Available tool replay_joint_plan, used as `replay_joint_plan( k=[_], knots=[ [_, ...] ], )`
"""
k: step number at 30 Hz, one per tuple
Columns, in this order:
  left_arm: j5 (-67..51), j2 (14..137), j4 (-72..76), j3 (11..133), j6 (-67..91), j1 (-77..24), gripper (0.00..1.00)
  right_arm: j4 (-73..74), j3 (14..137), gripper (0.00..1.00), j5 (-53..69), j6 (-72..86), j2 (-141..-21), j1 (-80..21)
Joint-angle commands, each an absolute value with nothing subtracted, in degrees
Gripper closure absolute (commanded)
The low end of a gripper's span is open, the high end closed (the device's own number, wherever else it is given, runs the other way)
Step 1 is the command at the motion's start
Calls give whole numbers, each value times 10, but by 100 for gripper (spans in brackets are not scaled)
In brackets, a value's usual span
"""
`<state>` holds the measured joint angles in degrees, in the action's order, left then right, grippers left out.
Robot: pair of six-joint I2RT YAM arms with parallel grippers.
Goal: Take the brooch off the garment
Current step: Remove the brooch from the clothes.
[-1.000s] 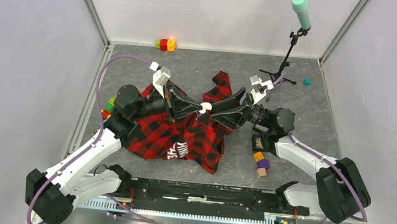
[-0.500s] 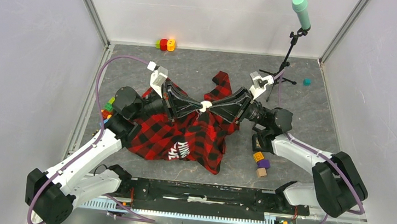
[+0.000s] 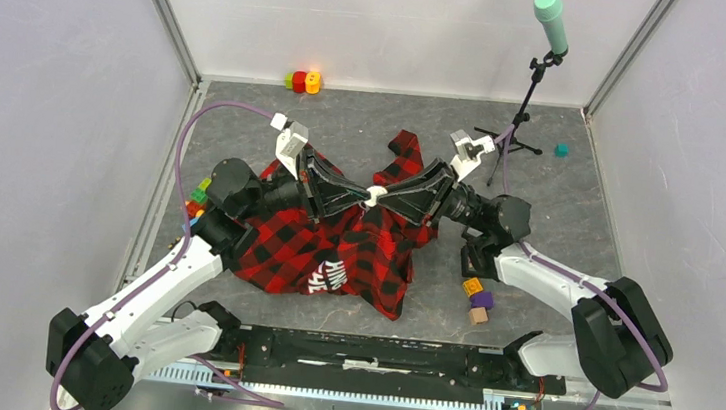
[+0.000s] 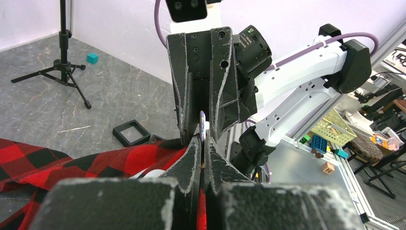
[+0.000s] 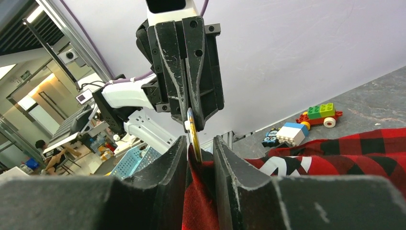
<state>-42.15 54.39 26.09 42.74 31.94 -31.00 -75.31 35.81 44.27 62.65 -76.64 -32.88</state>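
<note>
Right in the middle of the table the two arms meet nose to nose. The left gripper and the right gripper are tip to tip above the garment, that red-and-black check shirt crumpled between them with one peak of cloth drawn up to where they meet. And there's the brooch, a small pale disc with a yellowish face, up at that peak, well off the table and sitting right between the two sets of tips. From the right wrist view the left gripper's fingers are pressed together on the disc, pinching it edge-on. The right gripper has its own fingers a little apart with a fold of red cloth loose between them, so it's still closing and not yet clamped on the shirt just behind the pin. I'd call this the separation step: one arm has the brooch, the other is still closing on the fabric, and the brooch looks not yet free of the cloth. I can't make out the clasp at all, it's hidden behind the fingers. The next move, to my eye, calls for the two to draw apart along the line of the pin, once the right is holding firm so the cloth doesn't just follow. A pull at an angle could snag or tear the weave, or the thin disc could slip out of that pinch.
</note>
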Motion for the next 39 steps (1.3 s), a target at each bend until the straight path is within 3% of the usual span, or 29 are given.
replay_joint_plan(
  k=[1,7,17,27,33,39],
  knots=[
    [-423,532,282,437,314,-312,98,-736,388,70,435,605,-765,-336],
    [-423,531,272,441,309,-312,98,-721,388,82,434,601,-769,-337],
    [-429,532,261,447,303,-312,98,-629,407,93,435,567,-770,-337],
    [-430,533,226,458,285,-312,98,-571,429,96,459,538,-783,-342],
    [-426,544,188,474,274,-312,98,-498,454,89,476,484,-781,-349],
    [-316,533,78,492,232,-312,98,-523,431,58,485,463,-755,-346]
  ],
)
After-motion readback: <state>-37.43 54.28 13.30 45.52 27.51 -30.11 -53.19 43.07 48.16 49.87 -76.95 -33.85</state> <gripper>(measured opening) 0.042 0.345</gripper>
